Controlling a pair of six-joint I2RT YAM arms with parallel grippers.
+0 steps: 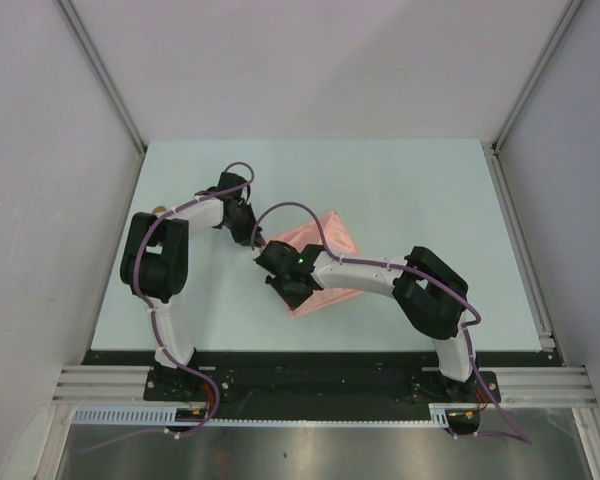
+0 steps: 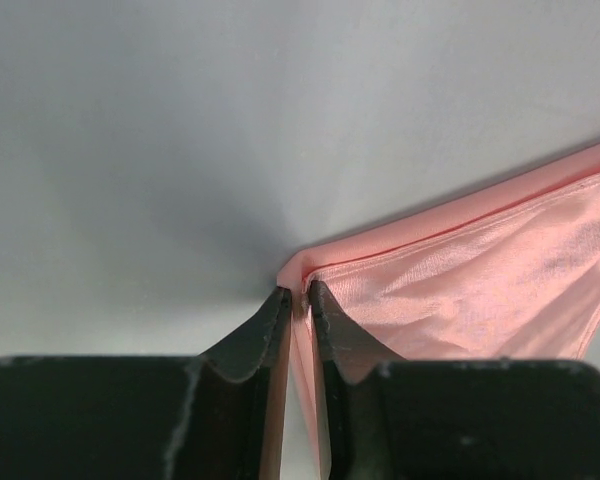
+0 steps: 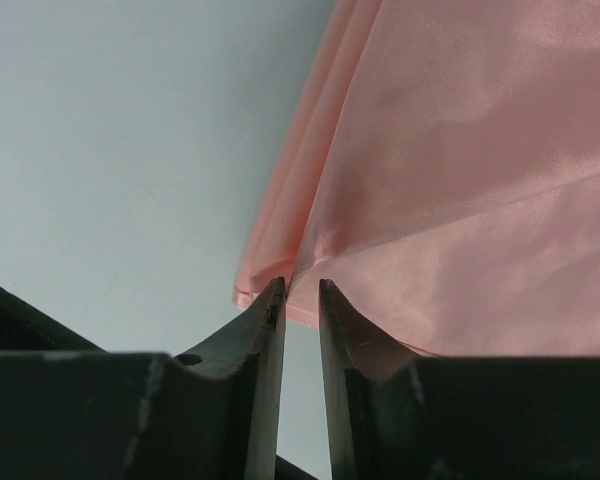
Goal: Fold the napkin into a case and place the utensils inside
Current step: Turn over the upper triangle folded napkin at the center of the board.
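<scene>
A pale green desk point(image 1: 400, 190), walled in white on three sides, carries the salmon-pink napkin point(image 1: 332, 243) near its centre, lying folded in layers as a tilted diamond. The left gripper point(image 2: 300, 297) sits at the napkin's 9 o'clock corner, jaws pressed together with pink cloth running between them. The right gripper point(image 3: 300, 290) meets the layered edge at about 7 o'clock. Its jaws stand a narrow slit apart, and whether they hold cloth cannot be told.
</scene>
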